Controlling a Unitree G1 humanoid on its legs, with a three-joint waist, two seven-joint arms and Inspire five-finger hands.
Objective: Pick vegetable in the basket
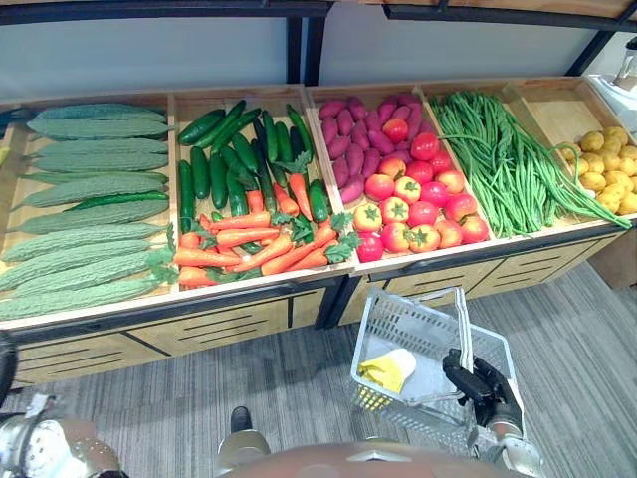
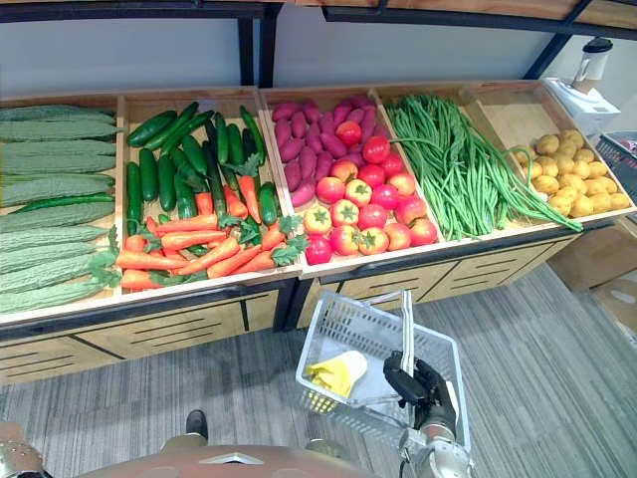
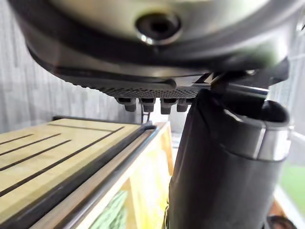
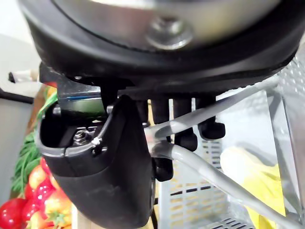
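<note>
A grey plastic basket (image 1: 390,324) hangs low in front of the stand, at the right. My right hand (image 1: 485,383) is shut on its two handles (image 4: 205,114), fingers curled round both bars. A yellow vegetable (image 1: 387,370) lies inside the basket. The wooden stand holds bitter gourds (image 1: 90,199), cucumbers (image 1: 224,159), carrots (image 1: 249,244), purple sweet potatoes (image 1: 348,139), tomatoes (image 1: 418,199), long green beans (image 1: 498,159) and potatoes (image 1: 607,164). My left hand (image 3: 224,167) moves fast beside the stand's wooden front (image 3: 57,157), fingers relaxed and holding nothing.
The stand's sloped bins are split by wooden dividers, with a dark front rail (image 1: 249,299) along the lower edge. Grey carpet floor (image 1: 249,398) runs in front. A white appliance (image 2: 587,90) stands at the far right behind the potatoes.
</note>
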